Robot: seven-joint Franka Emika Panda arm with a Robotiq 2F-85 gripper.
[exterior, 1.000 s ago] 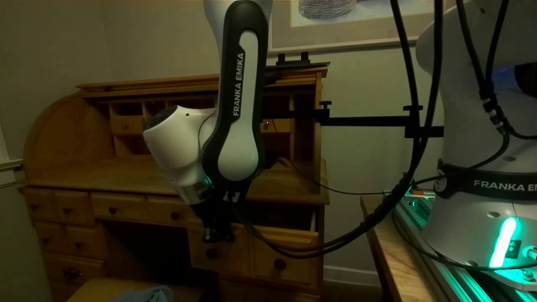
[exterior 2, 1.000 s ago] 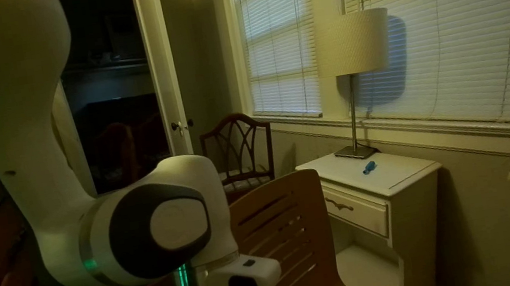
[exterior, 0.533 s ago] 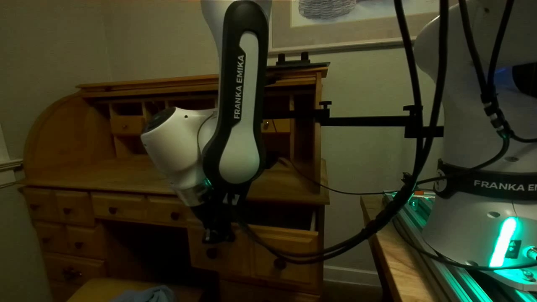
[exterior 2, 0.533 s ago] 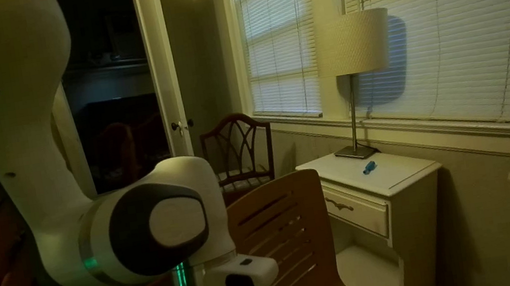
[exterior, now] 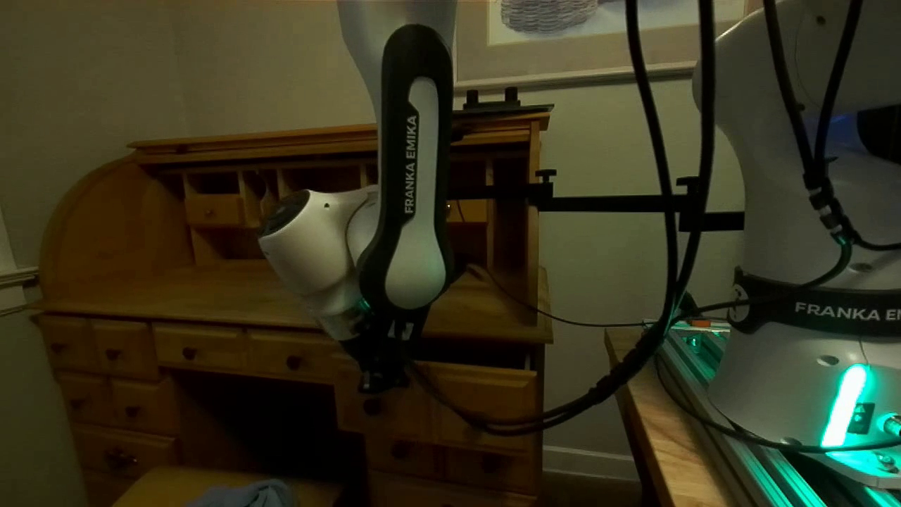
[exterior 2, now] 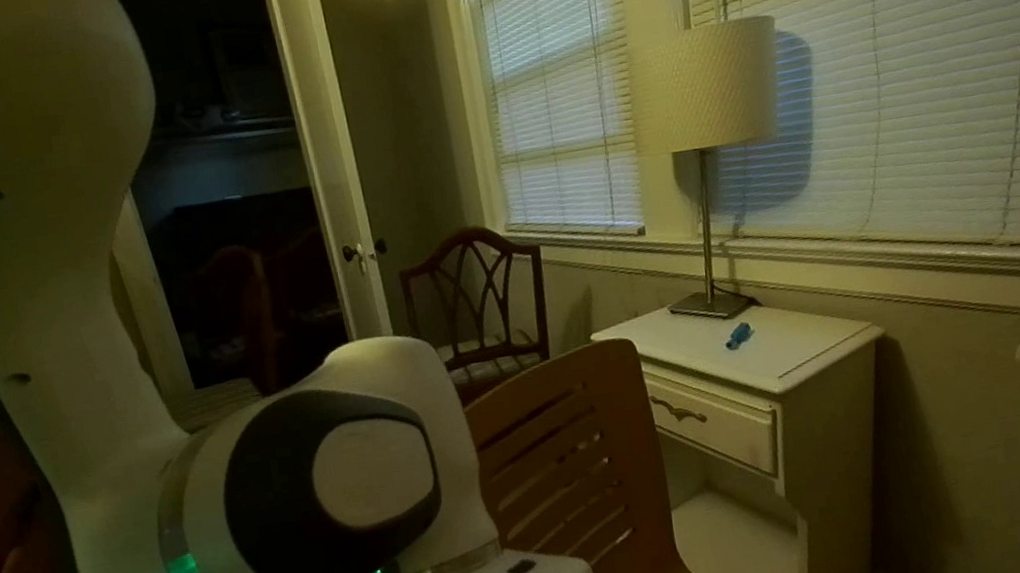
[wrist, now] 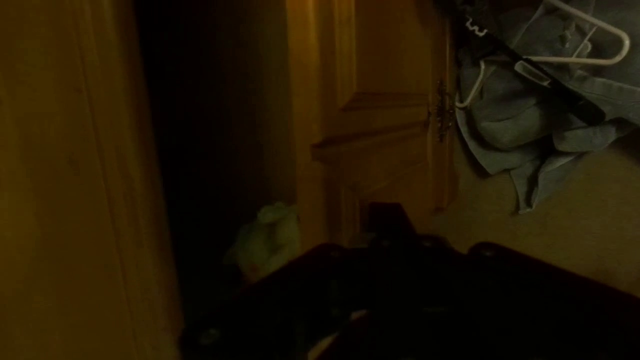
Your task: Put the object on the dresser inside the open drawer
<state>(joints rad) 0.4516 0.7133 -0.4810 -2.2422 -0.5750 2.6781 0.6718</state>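
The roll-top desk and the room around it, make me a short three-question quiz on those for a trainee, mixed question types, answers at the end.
1. Open question: in an exterior view, what stands on the white nightstand along with the small blue item?
2. True or false: the roll-top desk has an open drawer.
3. Pick one: in the wrist view, the hanger by the grey cloth is A, red; B, whitish; C, green.
Key: 1, a lamp; 2, true; 3, B.
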